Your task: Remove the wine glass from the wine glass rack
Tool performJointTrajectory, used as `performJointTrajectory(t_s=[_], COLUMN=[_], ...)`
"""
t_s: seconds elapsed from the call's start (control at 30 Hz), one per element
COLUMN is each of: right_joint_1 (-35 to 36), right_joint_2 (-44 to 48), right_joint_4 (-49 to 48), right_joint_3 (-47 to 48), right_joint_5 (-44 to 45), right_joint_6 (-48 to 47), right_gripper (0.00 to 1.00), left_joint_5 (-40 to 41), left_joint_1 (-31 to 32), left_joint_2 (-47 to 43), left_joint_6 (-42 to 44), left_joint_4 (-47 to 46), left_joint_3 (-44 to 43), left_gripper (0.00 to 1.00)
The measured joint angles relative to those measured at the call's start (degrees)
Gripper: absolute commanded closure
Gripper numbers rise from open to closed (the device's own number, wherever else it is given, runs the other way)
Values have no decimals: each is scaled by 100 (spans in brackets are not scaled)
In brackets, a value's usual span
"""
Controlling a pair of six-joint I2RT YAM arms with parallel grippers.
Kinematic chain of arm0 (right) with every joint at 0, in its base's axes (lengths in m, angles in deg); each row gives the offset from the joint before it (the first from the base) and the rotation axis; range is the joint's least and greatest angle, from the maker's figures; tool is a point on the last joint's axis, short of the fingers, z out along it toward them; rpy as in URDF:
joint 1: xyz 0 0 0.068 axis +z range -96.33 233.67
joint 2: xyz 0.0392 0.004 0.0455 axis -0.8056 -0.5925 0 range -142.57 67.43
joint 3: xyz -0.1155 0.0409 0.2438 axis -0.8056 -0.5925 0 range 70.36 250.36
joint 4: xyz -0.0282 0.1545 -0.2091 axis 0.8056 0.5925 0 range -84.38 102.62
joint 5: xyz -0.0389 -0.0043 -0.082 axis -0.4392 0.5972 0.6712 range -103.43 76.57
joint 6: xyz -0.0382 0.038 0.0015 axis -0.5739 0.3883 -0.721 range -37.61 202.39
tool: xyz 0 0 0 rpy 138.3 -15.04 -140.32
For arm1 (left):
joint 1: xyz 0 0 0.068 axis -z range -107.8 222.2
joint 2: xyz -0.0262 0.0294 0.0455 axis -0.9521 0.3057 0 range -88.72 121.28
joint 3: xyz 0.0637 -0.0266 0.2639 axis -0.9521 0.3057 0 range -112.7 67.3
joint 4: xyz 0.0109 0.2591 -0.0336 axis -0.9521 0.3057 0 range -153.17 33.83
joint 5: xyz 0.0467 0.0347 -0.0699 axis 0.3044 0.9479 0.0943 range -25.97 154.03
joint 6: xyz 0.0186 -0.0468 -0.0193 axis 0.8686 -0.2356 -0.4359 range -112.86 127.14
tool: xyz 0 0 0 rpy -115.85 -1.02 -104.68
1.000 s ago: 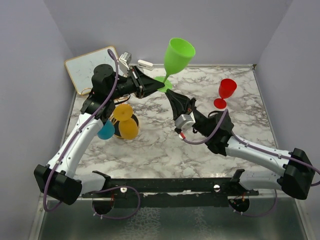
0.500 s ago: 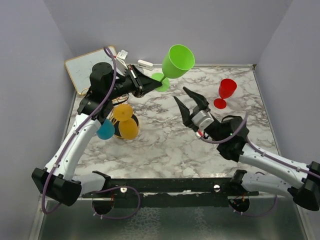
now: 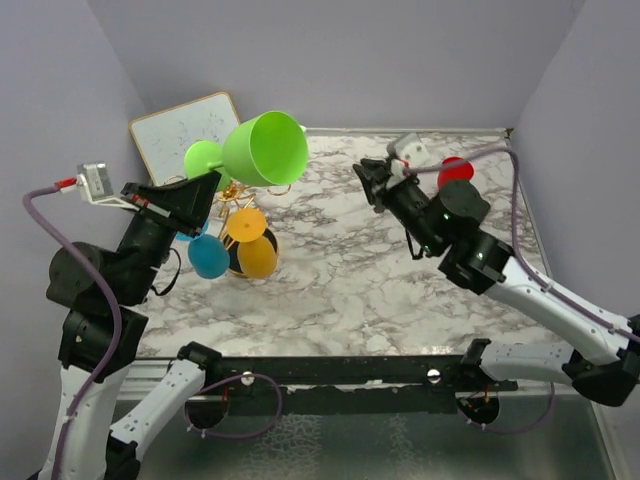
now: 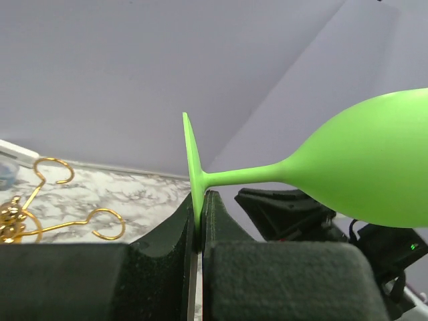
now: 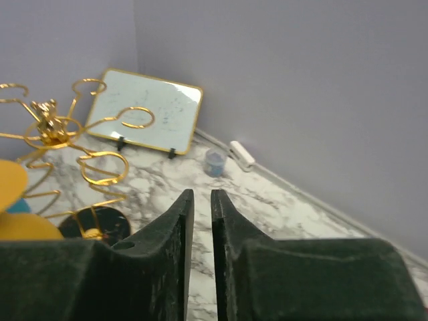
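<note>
Bright, even, diffuse light from above fills all three views. Shadows on the marble table (image 3: 330,290) are faint and soft-edged. The wine glass (image 4: 361,160) shows smooth shading without glare. In both wrist views the near finger pads (image 5: 134,281) appear dark and blurred. The top view's walls (image 3: 60,100) splay outward.

Left arm (image 3: 95,300) stands tall along the left edge of the top view, elbow bent, wrist level and pointing toward upper centre. Left gripper (image 4: 199,214) is clamped on the thin foot of the green wine glass (image 3: 265,148). Right arm (image 3: 520,290) runs from the lower right corner up toward upper centre. Right gripper (image 5: 199,200) has its fingers drawn to a narrow slit, with nothing between them.
</note>
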Motion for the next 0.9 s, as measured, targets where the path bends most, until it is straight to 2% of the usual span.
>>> performJointTrajectory(t_s=[0.07,0.13,0.2,0.27,0.3,0.33,0.37,0.4,0.43,0.47,0.57,0.7,0.9], right_joint_1=[-22,-155,-387,-1023,-1403,-1720,-2092,-2302,-2529,-2601,-2540,-2459,-2459], right_joint_2=[-739,-1283,-1751,-2232,-2406,-2533,-2621,-2638,-2634,-2603,-2319,-1943,-1530], right_joint_4=[907,1644,2247,2811,2999,3117,3191,3215,3254,3235,3045,2870,2765], right_joint_3=[1075,1967,2791,3615,3921,4124,4229,4234,4181,4111,3672,3416,3416], right_joint_5=[61,-131,-540,-1346,-1812,-2229,-2712,-2975,-3464,-3814,-4994,-5963,-6236], right_joint_6=[459,826,1185,1639,1856,2072,2260,2387,2632,2715,3049,3265,3296], right_gripper=[98,99,99,99,97,87,68,57,47,42,38,38,39], left_joint_5=[184,334,448,531,566,599,621,638,640,638,557,284,-142], left_joint_1=[0,0,0,0,0,0,0,0,0,0,0,0,0], left_joint_2=[-210,-319,-361,-361,-358,-348,-332,-293,-225,-151,195,643,1161], left_joint_6=[254,459,643,807,892,986,1064,1152,1237,1309,1499,1644,1681], left_joint_4=[87,260,538,796,942,1073,1174,1305,1419,1471,1539,1541,1530], left_joint_3=[72,184,293,348,365,365,356,315,245,190,2,-55,-57], left_gripper=[100,100,100,100,100,100,100,100,100,100,100,100,100])
